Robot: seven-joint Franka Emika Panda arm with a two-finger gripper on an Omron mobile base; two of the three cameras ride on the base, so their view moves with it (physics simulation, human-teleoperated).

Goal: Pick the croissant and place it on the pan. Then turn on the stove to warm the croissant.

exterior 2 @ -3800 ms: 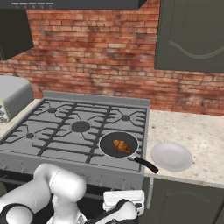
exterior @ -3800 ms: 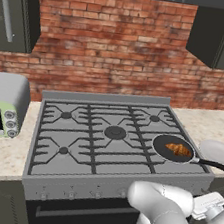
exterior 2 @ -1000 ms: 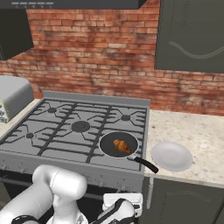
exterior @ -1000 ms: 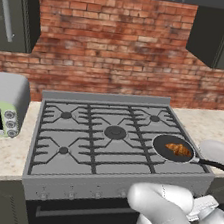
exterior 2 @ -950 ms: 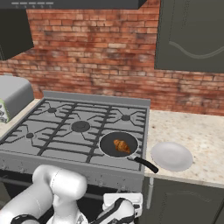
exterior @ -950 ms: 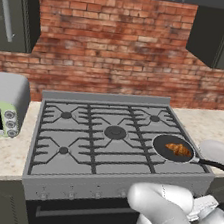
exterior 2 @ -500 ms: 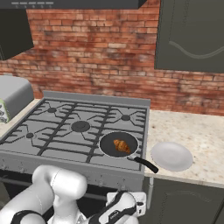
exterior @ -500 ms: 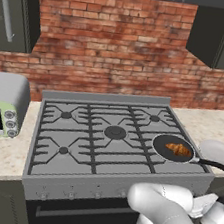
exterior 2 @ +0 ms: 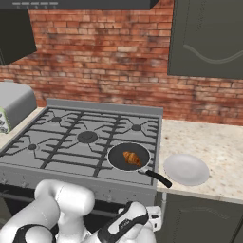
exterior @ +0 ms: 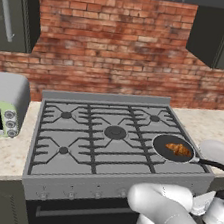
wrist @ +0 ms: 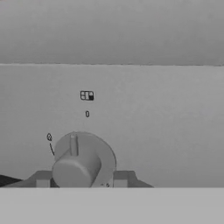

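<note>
- Golden-brown, the 1 croissant (exterior: 179, 149) lies inside the 1 black pan (exterior: 163, 143), which sits on the front right burner of the grey stove (exterior: 79, 145).
- We count 5 burners, 1 white plate (exterior 2: 186, 169) on the tabletop (exterior 2: 218, 147) just right of the pan handle, and 1 toaster oven (exterior: 4, 104) to the left of the stove.
- Our hand (wrist: 81, 183) is low at the stove front; its 2 fingertips (wrist: 43, 179) stand on either side of 1 round grey knob (wrist: 77, 164), spread about the knob's width. We cannot tell whether they press it yet.
- We judge the knob to be stiff, smooth and possibly slippery, best pinched across its cylindrical body and then twisted.
- We judge the croissant light, soft and flaky; it needs no further handling.
</note>
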